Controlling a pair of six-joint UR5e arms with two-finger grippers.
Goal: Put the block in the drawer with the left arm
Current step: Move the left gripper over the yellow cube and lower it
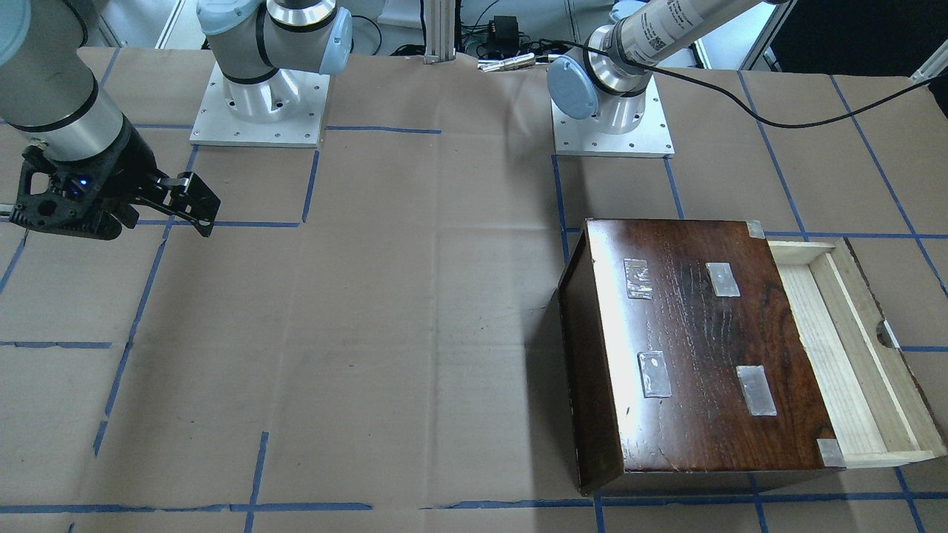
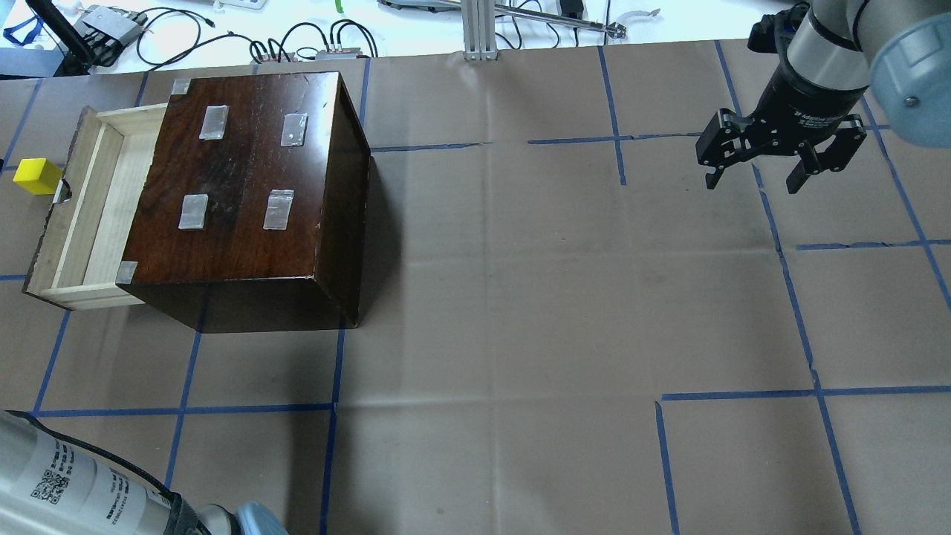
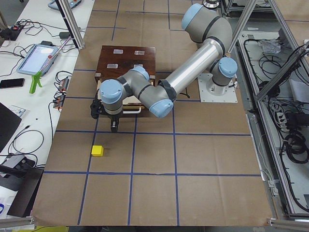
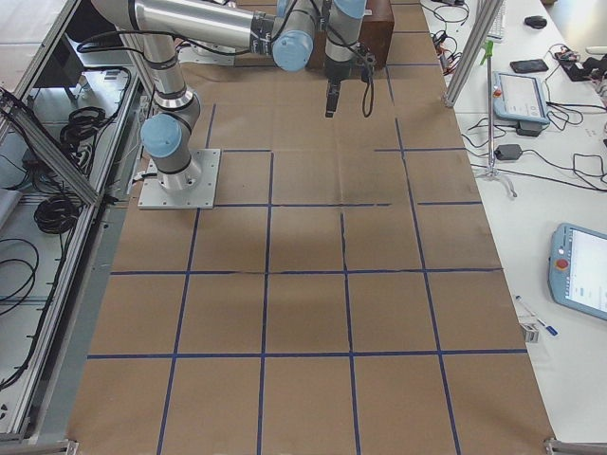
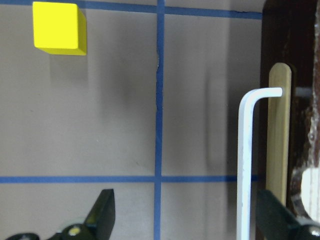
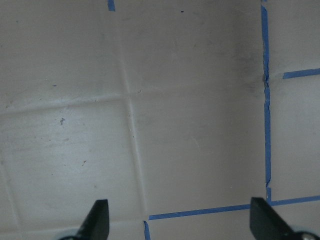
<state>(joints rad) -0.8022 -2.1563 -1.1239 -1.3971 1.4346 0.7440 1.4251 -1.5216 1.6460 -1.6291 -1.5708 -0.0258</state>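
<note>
Block point(image 2: 37, 175) lying on surface point(image 2: 520, 297) near its left edge, outside the pulled-out drawer point(image 2: 74, 215). Left tool point(image 5: 186, 200) spread wide, empty, beside drawer front; right tool point(image 2: 753, 182) likewise spread, empty, near far right corner.

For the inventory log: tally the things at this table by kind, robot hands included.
Yellow block: 1
Wooden box: 1
Drawer: 1
Hands: 2 (left hand, right hand)
Total: 5
</note>
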